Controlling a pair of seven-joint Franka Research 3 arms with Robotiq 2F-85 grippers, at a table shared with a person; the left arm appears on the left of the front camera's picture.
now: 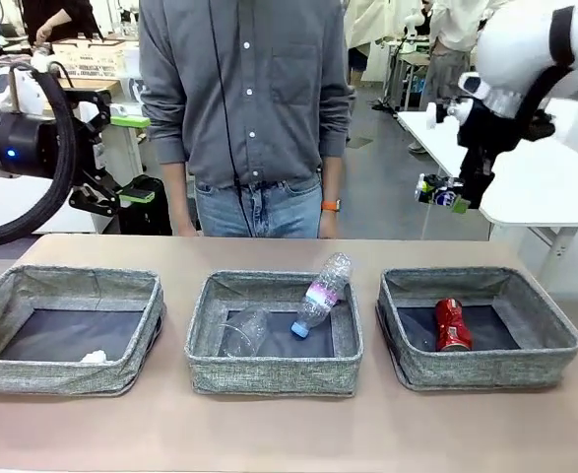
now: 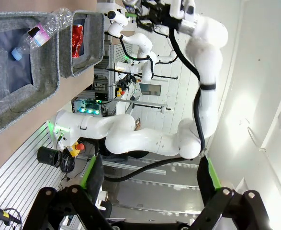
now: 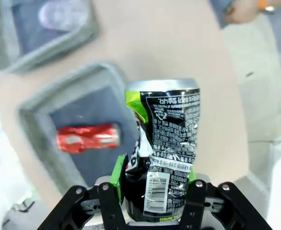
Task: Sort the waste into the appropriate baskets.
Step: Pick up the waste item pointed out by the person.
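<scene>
Right wrist view, right gripper jaws clamped on dark can, left gripper jaws wide, empty

**Cloth bins, shiny cans, clear plastic**

The three bins are coarse grey woven cloth, matt and rough, with smoother dark cloth bottoms. The tabletop is a smooth, matt, pale brown surface. The bottle is clear crinkled plastic with a glossy printed label and a blue plastic cap; the cup beside it is thin clear plastic. The red can is glossy dented metal. The dark can is crumpled shiny metal with a bare silvery rim. The paper ball is white and matt. The right gripper is matt black with green pads.
</scene>
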